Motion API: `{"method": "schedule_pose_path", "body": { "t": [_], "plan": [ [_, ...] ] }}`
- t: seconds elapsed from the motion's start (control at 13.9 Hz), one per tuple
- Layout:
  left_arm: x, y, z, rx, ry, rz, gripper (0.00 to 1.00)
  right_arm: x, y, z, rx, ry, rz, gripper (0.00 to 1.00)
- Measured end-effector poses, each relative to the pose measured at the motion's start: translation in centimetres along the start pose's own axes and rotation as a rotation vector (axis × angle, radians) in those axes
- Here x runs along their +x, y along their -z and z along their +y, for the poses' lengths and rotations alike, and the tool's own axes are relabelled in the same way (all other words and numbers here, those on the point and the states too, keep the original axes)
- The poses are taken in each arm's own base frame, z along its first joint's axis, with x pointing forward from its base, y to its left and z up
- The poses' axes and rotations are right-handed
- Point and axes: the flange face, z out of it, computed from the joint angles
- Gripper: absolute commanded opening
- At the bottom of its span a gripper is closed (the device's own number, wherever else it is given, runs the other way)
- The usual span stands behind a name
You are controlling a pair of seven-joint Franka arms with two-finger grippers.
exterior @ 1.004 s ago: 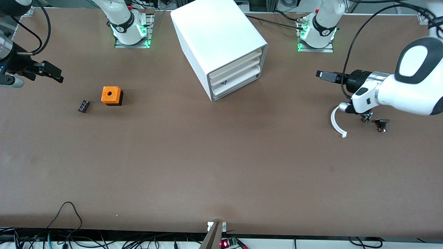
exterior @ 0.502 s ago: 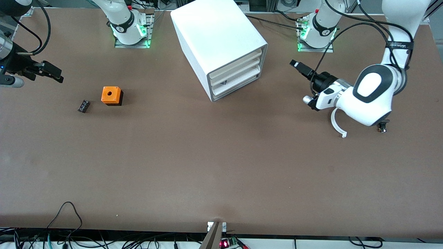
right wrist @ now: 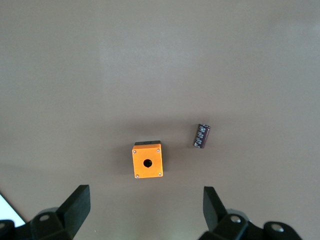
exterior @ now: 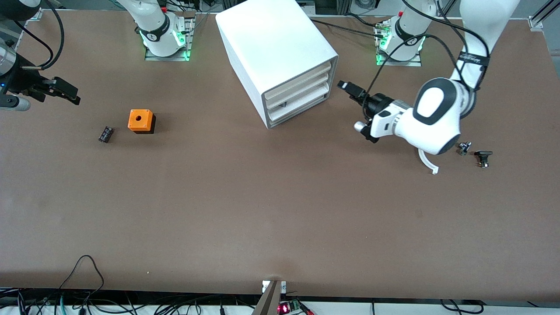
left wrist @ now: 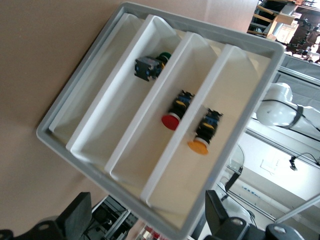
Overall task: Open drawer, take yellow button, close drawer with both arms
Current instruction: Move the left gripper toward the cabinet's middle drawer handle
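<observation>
- Drawer point(exterior: 297, 101) is sitting shut in the glossy white cabinet point(exterior: 275, 52) mid-desk; I'm seeing the orange-capped button point(left wrist: 202, 135) inside it.
- I'm holding the left pincer point(exterior: 350, 89) apart beside the cabinet front; its fingers risk skidding off the smooth thin lip.
- I'm keeping the right pincer point(exterior: 61, 92) waiting, apart, over the orange cube point(exterior: 141, 120).

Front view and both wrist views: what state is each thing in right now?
Three shallow white plastic drawers of the white box cabinet: all pushed in.
Orange-capped black push button: lying on its side inside a drawer, ungrasped.
Left claw: open, empty, in front of the drawers.
Right claw: open, empty, waiting over the right arm's end of the brown table.
</observation>
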Motion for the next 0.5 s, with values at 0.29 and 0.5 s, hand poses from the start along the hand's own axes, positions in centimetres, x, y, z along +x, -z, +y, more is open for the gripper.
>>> {"method": "schedule_pose_path", "body": {
  "t": [0.29, 0.5],
  "plan": [
    [1.2, -5.3, 0.6, -0.008, 0.000, 0.013, 0.96, 0.0, 0.0, 0.0, 0.000, 0.000, 0.002, 1.00],
    [1.0, -7.4, 0.3, 0.001, 0.007, -0.003, 0.88, 0.0, 0.0, 0.0, 0.000, 0.000, 0.002, 1.00]
  ]
}}
